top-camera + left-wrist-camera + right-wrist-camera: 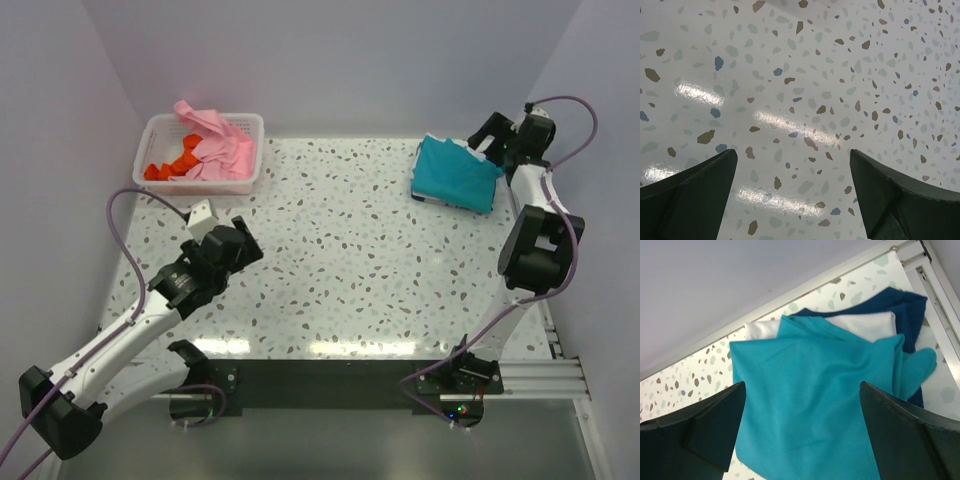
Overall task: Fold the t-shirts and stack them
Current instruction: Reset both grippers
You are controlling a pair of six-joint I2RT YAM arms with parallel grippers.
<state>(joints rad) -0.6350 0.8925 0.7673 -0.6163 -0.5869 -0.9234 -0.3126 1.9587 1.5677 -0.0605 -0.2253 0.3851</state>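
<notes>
Two pincers are seen, and both are spread wide with nothing pinched between the fingers. The left pincer (792, 160) is held over a bare part of the speckled tabletop (350, 260) on the left side, near the white slatted basket (158, 130) but apart from it. The basket is set at the far left corner. A pink t-shirt (215, 140) is heaped loosely in it, with part of the cloth raised above the far rim, and an orange-red t-shirt (165, 168) is bunched at its left end.

The right pincer (802, 390) is stretched out to the far right corner, where it is poised over a small stack of shirts. The teal t-shirt (790, 365) is laid folded on top of that stack, with soft creases across its surface and one sleeve sticking out at the right edge. A white t-shirt (865, 322) is seen under it, and a dark blue t-shirt (907, 302) shows at the far and right edges. The right fingers do not touch the teal cloth. The stack is placed close to the back wall, just beside the metal rail at the tabletop's right edge.
</notes>
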